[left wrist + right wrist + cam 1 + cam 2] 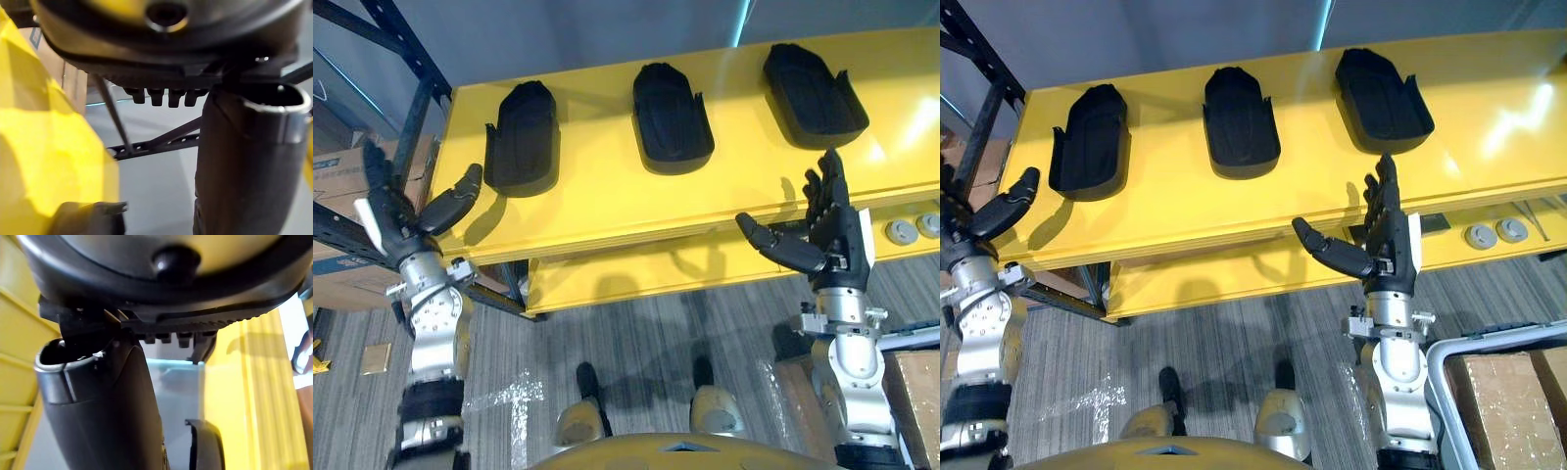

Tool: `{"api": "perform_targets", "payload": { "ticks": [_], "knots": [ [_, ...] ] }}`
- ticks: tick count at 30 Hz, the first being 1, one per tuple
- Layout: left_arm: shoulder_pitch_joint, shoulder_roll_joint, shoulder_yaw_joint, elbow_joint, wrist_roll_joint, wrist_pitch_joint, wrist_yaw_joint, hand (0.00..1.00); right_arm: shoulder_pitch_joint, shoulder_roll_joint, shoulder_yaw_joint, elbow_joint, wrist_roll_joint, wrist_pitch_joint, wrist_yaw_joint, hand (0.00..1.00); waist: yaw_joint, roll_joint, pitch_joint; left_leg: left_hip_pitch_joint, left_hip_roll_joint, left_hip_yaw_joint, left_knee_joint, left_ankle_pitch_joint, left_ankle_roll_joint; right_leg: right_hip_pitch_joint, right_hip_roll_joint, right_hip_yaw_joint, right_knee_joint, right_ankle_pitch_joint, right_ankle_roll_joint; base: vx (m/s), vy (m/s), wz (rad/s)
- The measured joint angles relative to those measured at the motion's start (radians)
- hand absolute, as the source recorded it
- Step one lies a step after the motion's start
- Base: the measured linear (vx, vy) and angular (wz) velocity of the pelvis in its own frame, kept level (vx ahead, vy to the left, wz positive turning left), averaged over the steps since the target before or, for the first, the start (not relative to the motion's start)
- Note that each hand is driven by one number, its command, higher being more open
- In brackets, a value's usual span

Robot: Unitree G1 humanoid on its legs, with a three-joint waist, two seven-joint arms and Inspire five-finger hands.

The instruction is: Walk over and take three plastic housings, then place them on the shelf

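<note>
1. Nearest us, our left hand (396, 220) is raised before the front edge of the flat yellow shelf board (607, 211), at its left end. Its fingers are straight, its thumb is spread, and it holds nothing.
2. Our right hand (837, 235) is raised before that edge toward the board's right end, likewise spread wide and empty.
3. Below the board's right end we see two small round grey discs (913, 228).
4. On the board three black moulded plastic housings lie well apart in a row: left housing (521, 135), middle housing (672, 116), right housing (813, 93).
5. Beyond the board's left end sits a brown cardboard box (342, 176).
</note>
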Motion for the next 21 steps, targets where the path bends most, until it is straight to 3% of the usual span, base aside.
{"api": "perform_targets", "payload": {
  "ticks": [3, 8, 14, 17, 21],
  "knots": [
    [0.142, -0.095, -0.024, -0.156, 0.004, -0.055, -0.035, 1.00, 0.049, 0.047, -0.001, 0.037, 0.003, 0.001, -0.017, 1.00, 0.010, 0.002, -0.033, 0.017, 0.000, -0.001, 0.000, -0.011, -0.005, 0.028, 0.000, -0.008, -0.016, -0.003, -0.003, 0.04, -0.008, 0.03],
    [0.325, -0.198, -0.070, -0.230, 0.020, -0.073, -0.121, 1.00, 0.147, 0.102, -0.036, 0.041, -0.003, -0.001, -0.030, 1.00, 0.023, 0.007, -0.061, 0.043, 0.003, -0.002, -0.001, -0.019, -0.007, 0.068, 0.002, -0.020, -0.032, -0.008, -0.007, 0.01, -0.006, 0.03],
    [0.509, -0.273, -0.065, -0.223, -0.056, -0.075, -0.132, 1.00, 0.278, 0.164, -0.139, 0.128, -0.198, -0.042, -0.211, 1.00, 0.029, -0.017, -0.100, 0.049, 0.004, -0.013, -0.005, -0.037, -0.009, 0.094, 0.002, -0.039, -0.049, -0.013, -0.004, -0.01, -0.003, 0.07],
    [0.572, -0.313, -0.066, -0.165, -0.050, -0.076, -0.068, 1.00, 0.317, 0.198, -0.196, 0.231, -0.191, -0.051, -0.268, 1.00, 0.031, -0.030, -0.111, 0.048, 0.004, -0.025, -0.005, -0.038, -0.010, 0.105, 0.002, -0.050, -0.049, -0.018, -0.002, -0.01, -0.006, 0.11],
    [0.545, -0.324, -0.052, 0.126, -0.048, -0.066, 0.015, 1.00, 0.300, 0.193, -0.213, 0.528, -0.184, -0.054, -0.268, 1.00, 0.040, -0.033, -0.121, 0.051, 0.002, -0.043, -0.005, -0.037, -0.009, 0.121, 0.002, -0.068, -0.048, -0.026, 0.000, -0.01, -0.008, 0.12]
  ]
}}
